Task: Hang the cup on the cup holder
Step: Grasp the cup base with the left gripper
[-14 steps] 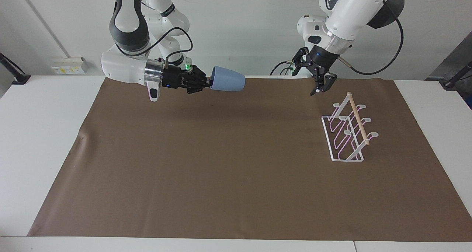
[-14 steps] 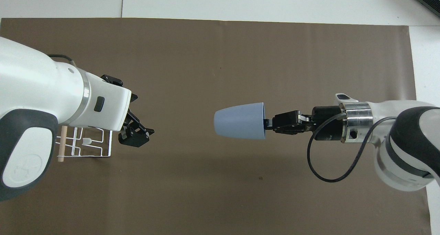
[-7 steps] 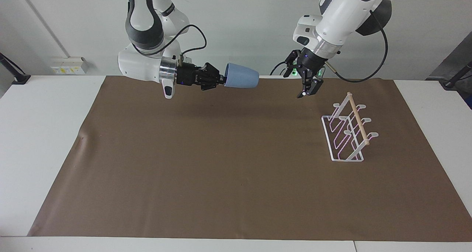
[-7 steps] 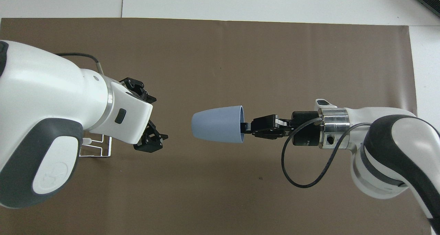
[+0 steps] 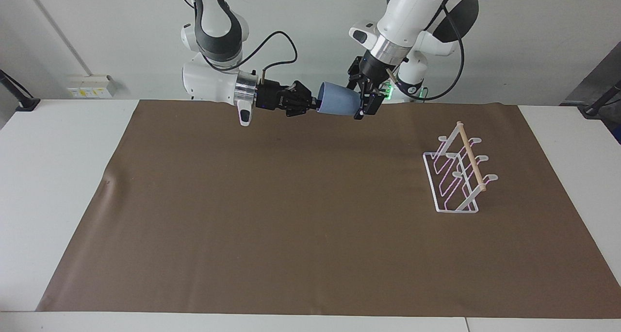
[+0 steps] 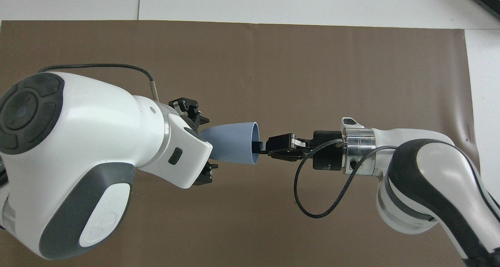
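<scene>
High over the middle of the brown mat, the light-blue cup (image 5: 338, 105) (image 6: 233, 143) lies on its side. My right gripper (image 5: 316, 105) (image 6: 259, 146) is shut on its rim, with one finger inside the mouth. My left gripper (image 5: 361, 103) (image 6: 203, 143) is open, its jaws straddling the cup's rounded base end. I cannot tell whether they touch it. The white wire cup holder (image 5: 458, 174) with its wooden dowel stands on the mat toward the left arm's end. In the overhead view the left arm covers it.
A brown mat (image 5: 291, 225) (image 6: 312, 64) covers most of the white table (image 5: 58, 176). Nothing else lies on it. A cable loops from the right wrist (image 6: 312, 196).
The right arm carried the cup toward the left arm's end of the table. The left gripper swung away from the cup holder and came around the cup's base, staying open.
</scene>
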You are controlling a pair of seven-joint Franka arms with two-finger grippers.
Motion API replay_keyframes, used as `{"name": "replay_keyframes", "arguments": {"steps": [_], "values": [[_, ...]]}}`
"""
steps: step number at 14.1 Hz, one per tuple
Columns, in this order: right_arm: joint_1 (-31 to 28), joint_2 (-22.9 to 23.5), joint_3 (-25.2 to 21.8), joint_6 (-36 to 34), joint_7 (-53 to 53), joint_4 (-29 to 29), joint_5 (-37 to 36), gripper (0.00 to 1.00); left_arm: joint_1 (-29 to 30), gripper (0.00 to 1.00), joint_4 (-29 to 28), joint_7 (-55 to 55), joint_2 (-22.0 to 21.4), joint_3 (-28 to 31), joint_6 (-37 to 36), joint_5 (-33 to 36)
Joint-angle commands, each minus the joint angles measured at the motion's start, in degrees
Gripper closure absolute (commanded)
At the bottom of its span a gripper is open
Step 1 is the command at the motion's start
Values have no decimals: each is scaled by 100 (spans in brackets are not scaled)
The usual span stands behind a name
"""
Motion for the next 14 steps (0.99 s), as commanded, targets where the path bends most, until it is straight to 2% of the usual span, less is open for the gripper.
{"name": "replay_keyframes", "arguments": {"steps": [1,4,5,6,7,8,12,13,14], "values": [[-14,-138,1,71,51,-134,159,100,-185,0,-387,10,-146,91,387,-87],[-23,-138,1,62,51,-125,159,100,-255,0,-581,37,-217,91,625,-87],[-32,-138,1,54,51,-134,159,100,-256,23,-582,46,-217,91,616,-87],[-41,-138,1,45,42,-125,159,100,-256,51,-573,11,-217,91,634,-87],[-49,-147,1,45,42,-125,159,100,-256,84,-581,-42,-217,91,634,-87],[-58,-138,1,36,42,-125,159,100,-256,100,-582,-181,-217,91,608,-87],[-76,-138,1,36,69,-125,159,100,-256,100,-582,-323,-217,100,520,-87],[-85,-138,1,36,69,-125,159,95,-247,100,-582,-323,-225,109,485,-87],[-85,-138,-8,45,69,-125,159,79,-238,100,-582,-332,-226,109,458,-87]]}}
